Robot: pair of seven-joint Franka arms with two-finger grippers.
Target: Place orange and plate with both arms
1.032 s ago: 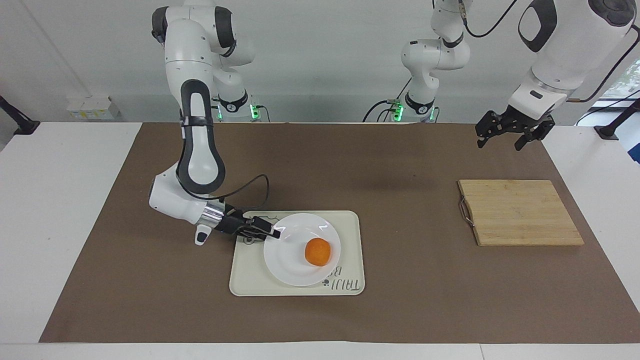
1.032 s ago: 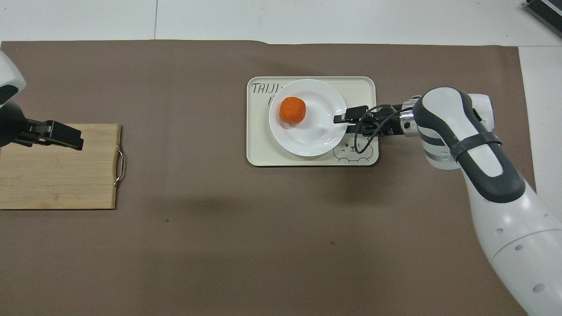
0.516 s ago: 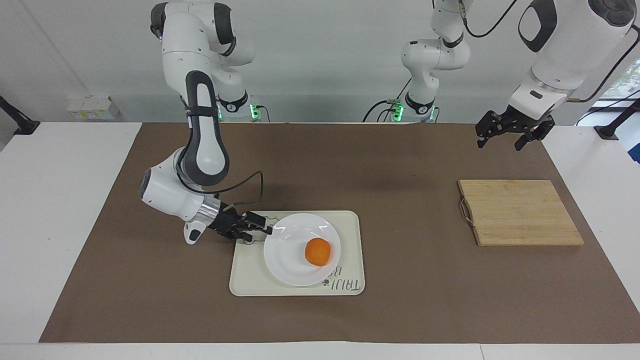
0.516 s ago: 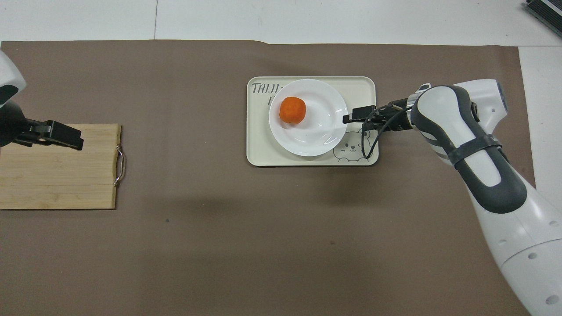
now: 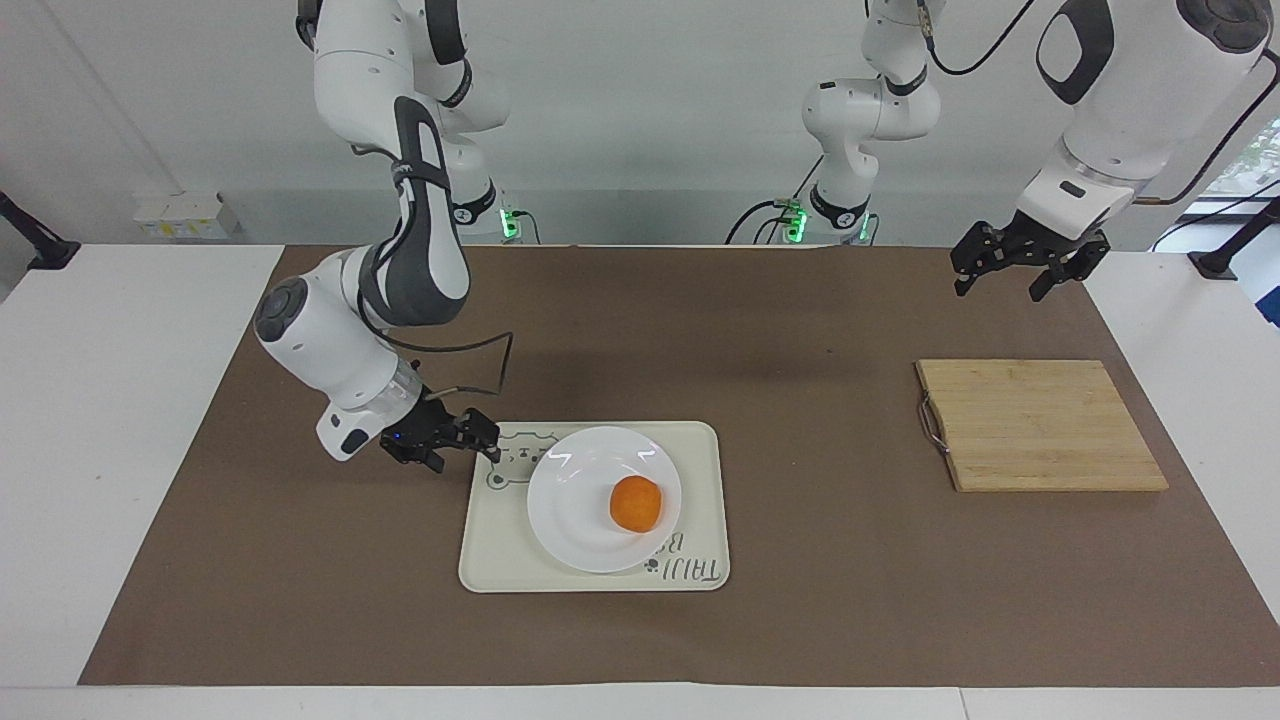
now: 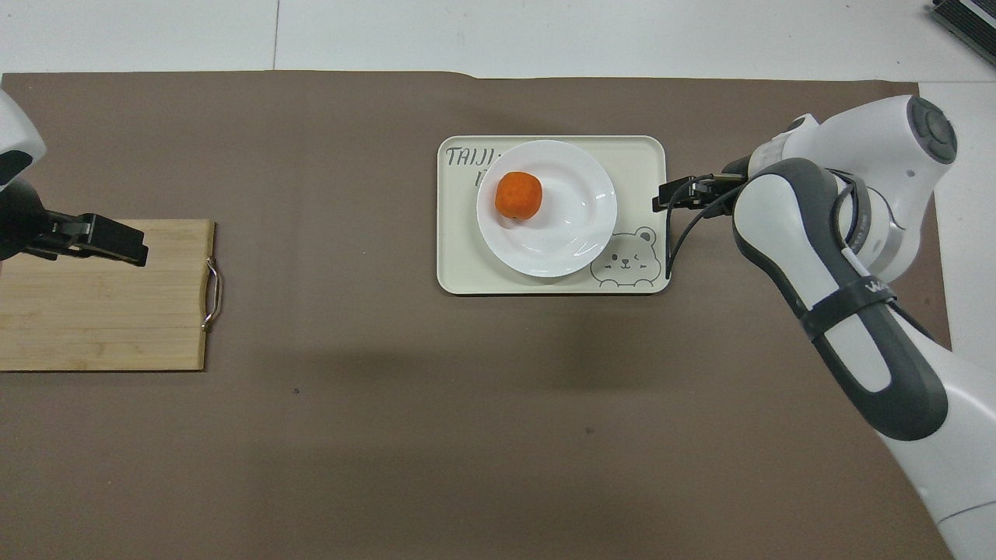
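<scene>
Glossy round plate point(image 5: 590, 500), dimpled orange point(image 5: 635, 503)

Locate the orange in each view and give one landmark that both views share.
Facing view: the orange lies on the plate, low and near the middle of the picture.
Overhead view: the orange lies on the plate, high and near the middle.
Shared landmark: the bear tray under the plate.

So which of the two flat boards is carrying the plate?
The cream tray with the bear drawing; the plate sits on it. The wooden cutting board is bare.
</scene>
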